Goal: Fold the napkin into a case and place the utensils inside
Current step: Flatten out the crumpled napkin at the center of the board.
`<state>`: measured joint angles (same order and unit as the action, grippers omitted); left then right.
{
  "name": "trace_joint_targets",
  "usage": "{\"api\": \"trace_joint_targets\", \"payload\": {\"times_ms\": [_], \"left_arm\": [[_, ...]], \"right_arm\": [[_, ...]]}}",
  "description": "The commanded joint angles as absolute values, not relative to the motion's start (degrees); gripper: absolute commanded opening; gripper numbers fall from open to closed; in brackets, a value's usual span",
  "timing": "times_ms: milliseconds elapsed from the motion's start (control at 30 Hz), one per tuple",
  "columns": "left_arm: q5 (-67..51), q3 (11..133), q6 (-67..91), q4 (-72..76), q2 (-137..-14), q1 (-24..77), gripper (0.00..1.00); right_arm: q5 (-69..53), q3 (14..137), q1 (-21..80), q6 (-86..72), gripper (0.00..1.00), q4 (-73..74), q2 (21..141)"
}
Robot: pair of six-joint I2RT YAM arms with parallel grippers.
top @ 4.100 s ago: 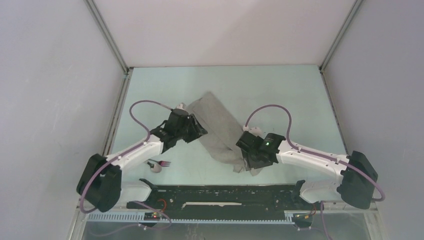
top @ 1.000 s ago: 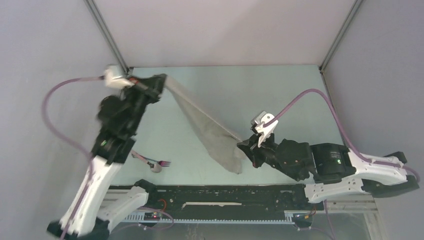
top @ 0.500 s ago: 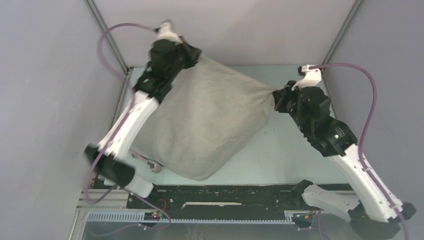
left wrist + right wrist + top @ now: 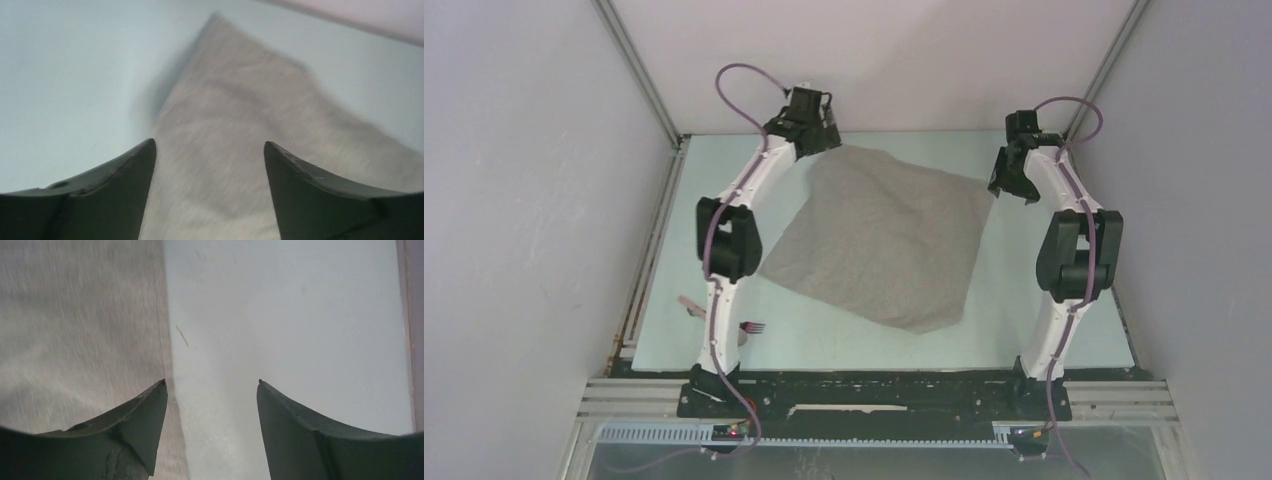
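Table (image 4: 1024,300): pale mint green, smooth and matte, filling the middle of the overhead view; one thin scratch (image 4: 182,335) close up in the right wrist view, just beside the cloth's edge.
Side walls: plain grey panels down the left (image 4: 524,200) and right (image 4: 1204,200) of the frame.
Back wall (image 4: 874,60): paler panel across the top of the frame.
Posts: thin metal strips slanting in from the upper left (image 4: 639,75) and upper right (image 4: 1114,60) to the table's far corners.
Rail (image 4: 874,385): black bar across the bottom of the frame, carrying both arm bases.
Napkin (image 4: 879,235): light grey, opened out in a single layer, lying as a tilted square at the centre of the table; corners toward the upper left, right, bottom and left; soft ripple near its upper middle; not folded.
Left pincer (image 4: 819,135): upper left of centre, at the napkin's far corner; fingers (image 4: 100,190) spread wide, gripping nothing; blurred cloth under the gap.
Right pincer (image 4: 1007,188): upper right, just beside the napkin's right corner; fingers (image 4: 310,435) spread wide, gripping nothing; cloth edge below the left finger, bare table in the gap.
Utensils (image 4: 752,327): lower left, on bare table apart from the napkin, partly hidden behind the left arm (image 4: 724,240); dark fork tines right of the arm, pink handle left of it; spoon too hidden to make out.
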<state>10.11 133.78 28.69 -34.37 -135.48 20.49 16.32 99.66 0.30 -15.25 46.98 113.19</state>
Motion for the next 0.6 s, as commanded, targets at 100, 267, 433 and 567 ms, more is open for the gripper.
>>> {"api": "trace_joint_targets", "payload": {"times_ms": [100, 267, 433, 567], "left_arm": [[4.6, 109.5, 29.5, -39.5, -104.4, 19.9, 1.00], [-5.1, 73.7, 37.9, -24.7, -84.3, 19.9, 1.00], [-13.0, 47.4, 44.1, -12.8, -67.0, 21.2, 1.00], [-13.5, 37.7, 44.7, -12.8, -56.6, 26.4, 1.00]], "right_arm": [[-0.3, 79.8, 1.6, -17.9, 0.77, 44.6, 90.3], [-10.9, 62.7, 3.0, -26.4, 0.77, 36.4, 79.8], [-25.5, 48.8, 1.7, -29.9, 0.82, 31.8, 69.2], [-26.8, 38.4, 1.4, -29.7, 0.91, 32.2, 62.3]]}}
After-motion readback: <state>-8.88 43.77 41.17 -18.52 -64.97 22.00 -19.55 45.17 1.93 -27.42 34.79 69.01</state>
